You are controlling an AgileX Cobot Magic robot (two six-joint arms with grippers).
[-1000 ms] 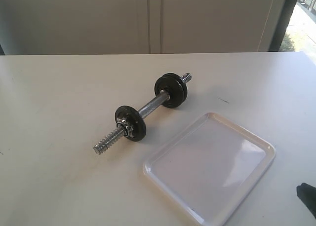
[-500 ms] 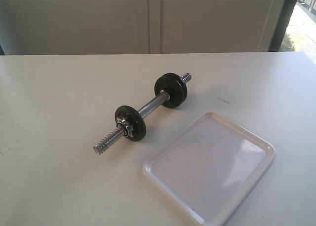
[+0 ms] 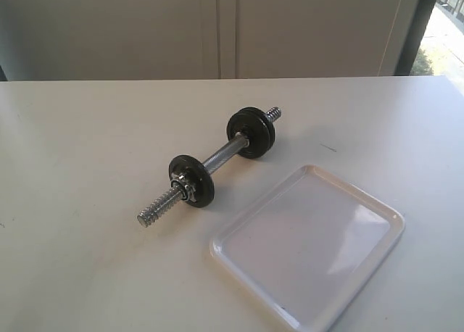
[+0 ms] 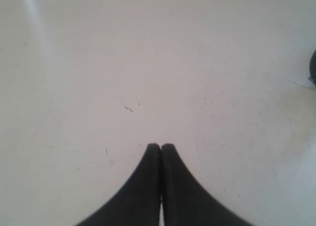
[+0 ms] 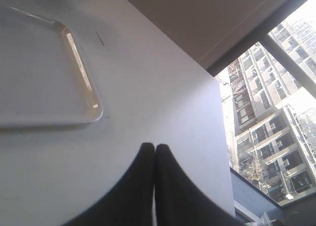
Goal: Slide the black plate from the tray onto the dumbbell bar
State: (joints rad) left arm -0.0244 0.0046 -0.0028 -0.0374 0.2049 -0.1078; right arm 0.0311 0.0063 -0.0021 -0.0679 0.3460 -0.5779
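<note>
Nearest, at 5 o'clock of the exterior view: tray [image 3: 304, 245], glossy white plastic, rectangular with rounded corners and a low raised lip, set diagonally, showing only its own shiny floor and pale reflections. At 10 o'clock from it, close but apart: dumbbell bar [image 3: 221, 156], chrome steel, lying flat from 7 o'clock to 1 o'clock, coarse thread at both tips, finely knurled in the middle. Toward the near tip, a small round black disc [image 3: 194, 181] with a silver nut [image 3: 184, 188] against its outer face. Toward the far tip: black plate [image 3: 254, 131], round dark metal with a raised rim, seated on the rod, seemingly doubled with a second disc face to face; hard to separate at this size.

Underneath everything, a matte white table [image 3: 87, 143], faintly scuffed and speckled. Beyond its far edge, plain pale panels [image 3: 217, 27] with vertical seams. At 2 o'clock, a dark-framed window [image 3: 444, 35]; tall buildings [image 5: 266, 112] outside in the right wrist view.

Left gripper [image 4: 161, 147]: black curved fingers pressed together above bare tabletop, clamping nothing. Right gripper [image 5: 154, 147]: fingers likewise together, empty, near a rounded corner of the tray.
</note>
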